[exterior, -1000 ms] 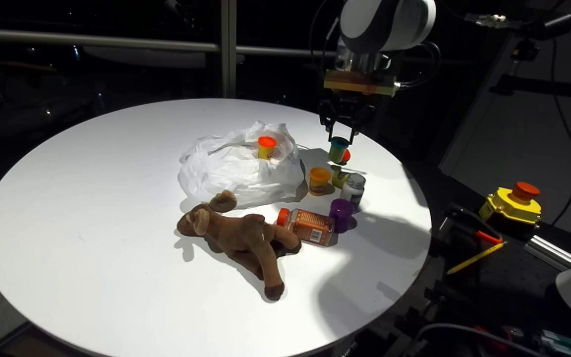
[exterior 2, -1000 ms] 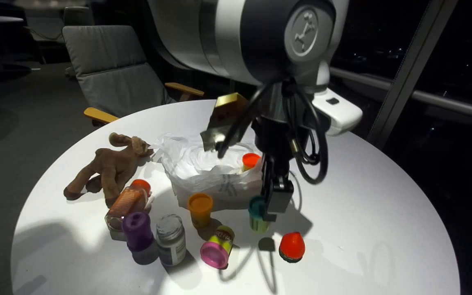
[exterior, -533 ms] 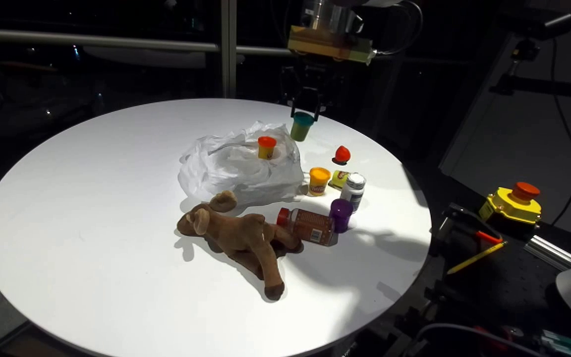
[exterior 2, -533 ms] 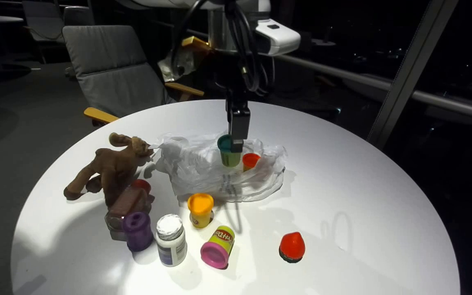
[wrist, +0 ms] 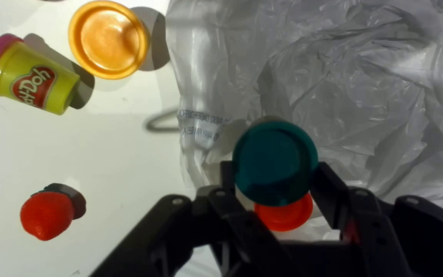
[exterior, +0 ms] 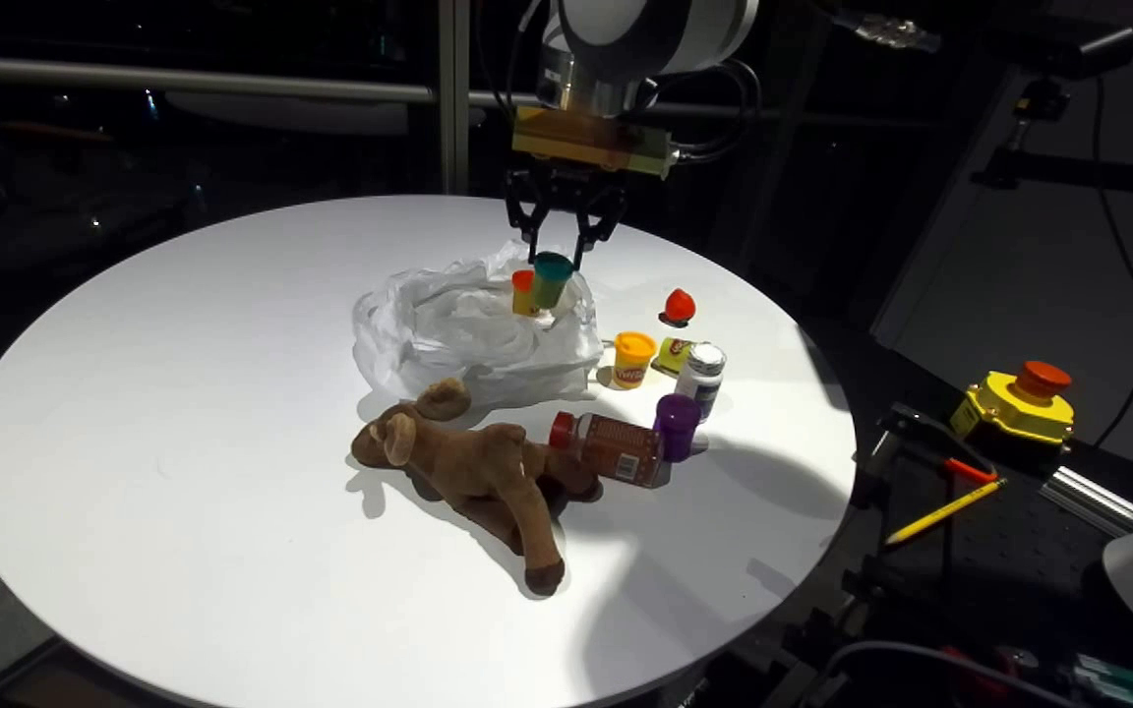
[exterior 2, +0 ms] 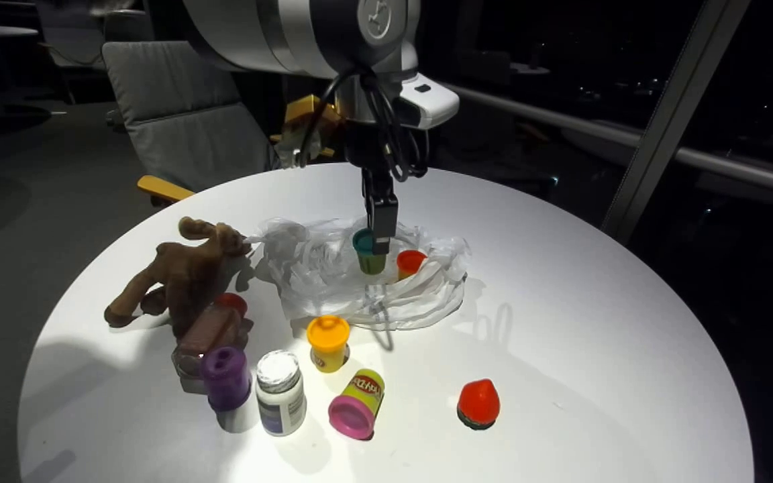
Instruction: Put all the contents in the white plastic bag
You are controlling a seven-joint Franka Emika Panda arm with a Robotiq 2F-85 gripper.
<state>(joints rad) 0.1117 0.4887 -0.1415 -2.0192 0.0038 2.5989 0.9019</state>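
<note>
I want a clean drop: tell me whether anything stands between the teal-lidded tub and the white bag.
Nothing visible stands between the teal-lidded tub and the white bag beneath it. The red-lidded tub inside is close and could be bumped.

Shone bright across the white table [exterior: 183, 492], turned near-black past its far edge in an exterior view. Cast shadow [exterior: 685, 619] over the near right edge. In the wrist view, glinted off the orange lid [wrist: 108, 38], blurred at the gripper [wrist: 275, 171].
</note>
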